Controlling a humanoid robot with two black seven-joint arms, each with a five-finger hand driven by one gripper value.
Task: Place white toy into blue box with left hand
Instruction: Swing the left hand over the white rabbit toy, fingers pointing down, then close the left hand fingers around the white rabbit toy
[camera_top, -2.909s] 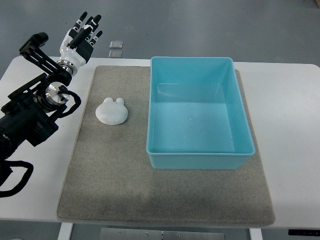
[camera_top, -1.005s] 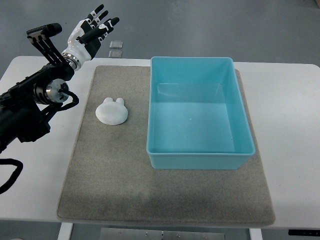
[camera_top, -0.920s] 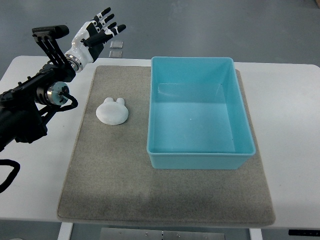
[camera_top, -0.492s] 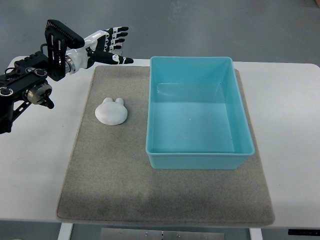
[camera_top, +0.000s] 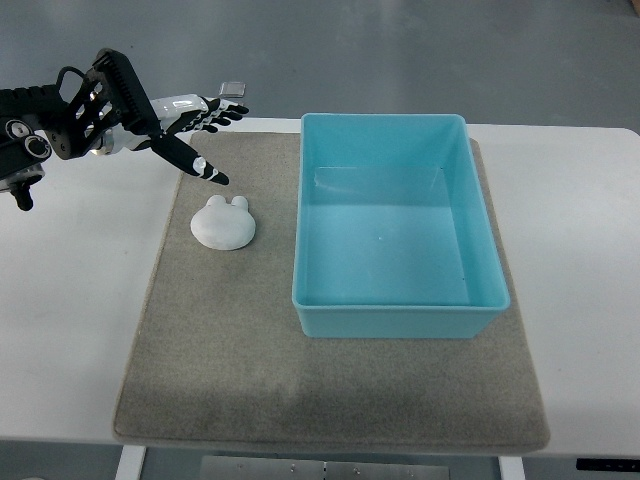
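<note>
A white toy (camera_top: 224, 223) with two small ears lies on the grey mat (camera_top: 230, 340), left of the blue box (camera_top: 400, 310). The box is open-topped and holds nothing. My left hand (camera_top: 200, 130) comes in from the upper left and hovers above and behind the toy, apart from it. Its fingers are spread and hold nothing, and the thumb points down toward the toy. The right arm is out of view.
The mat lies on a white table (camera_top: 570, 230). Two small square pads (camera_top: 233, 89) lie on the floor beyond the table's far edge, partly hidden by my hand.
My left hand has swung from pointing away at the far left to reaching rightward over the mat, and now sits lower and closer to the toy. The toy and box have not moved.
</note>
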